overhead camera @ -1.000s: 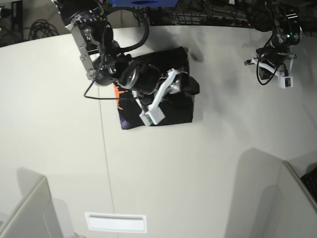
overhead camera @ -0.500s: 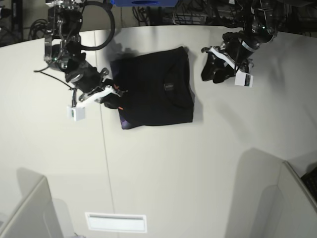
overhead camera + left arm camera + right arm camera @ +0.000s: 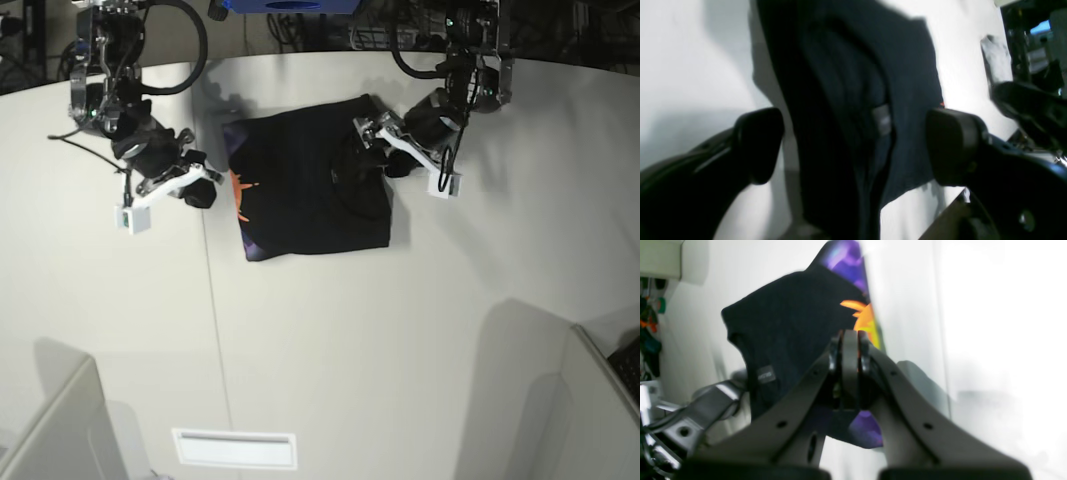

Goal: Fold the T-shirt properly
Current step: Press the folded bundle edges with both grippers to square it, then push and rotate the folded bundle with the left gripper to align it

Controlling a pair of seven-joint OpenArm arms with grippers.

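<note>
White bench (image 3: 320, 340) fills the base view, with cables and dark equipment along its far edge; the T-shirt (image 3: 305, 195) lies near that far edge as a compact black rectangle, its orange-and-purple print (image 3: 243, 190) peeking out along the side facing the right arm. The left end effector (image 3: 385, 150) hangs at the shirt's opposite side, over the collar end, with its pads spread wide and nothing between them; in the left wrist view the black cloth and its small grey label (image 3: 882, 119) sit in the gap, untouched. The right end effector (image 3: 198, 185) hovers just beside the printed edge, pressed fully together and empty; the right wrist view shows its tips meeting in front of the cloth. The fold looks nearly done, so what remains is probably tidying; to do that well, the left arm should lower squarely over the doubled edge and catch every layer before closing; any tug should run flat along the bench so the stack does not skew; the printed strip would be neater tucked under.
</note>
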